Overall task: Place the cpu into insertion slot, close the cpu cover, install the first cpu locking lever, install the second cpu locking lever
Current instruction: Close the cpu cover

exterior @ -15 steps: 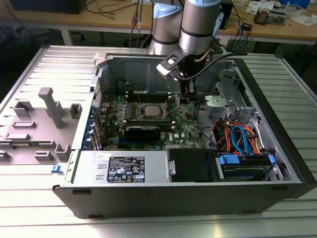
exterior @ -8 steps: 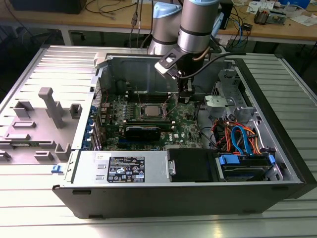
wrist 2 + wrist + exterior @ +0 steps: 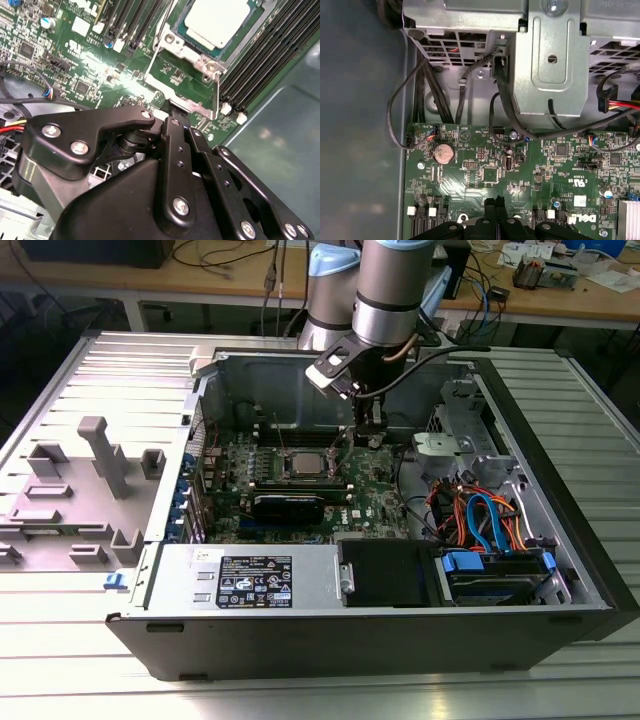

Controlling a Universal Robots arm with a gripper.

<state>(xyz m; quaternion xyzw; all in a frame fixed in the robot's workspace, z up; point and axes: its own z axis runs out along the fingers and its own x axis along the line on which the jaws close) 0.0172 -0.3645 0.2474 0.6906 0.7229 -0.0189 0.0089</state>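
My hand hangs inside the open computer case, a bit right of the middle of the exterior view. In the first wrist view its two fingers are pressed together, and I see nothing between them. The tips sit just above the green board, close to the edge of the cpu cover. The cpu lies flat in the insertion slot, with the silver cover standing open beside it. The case lies on a ribbed grey tabletop.
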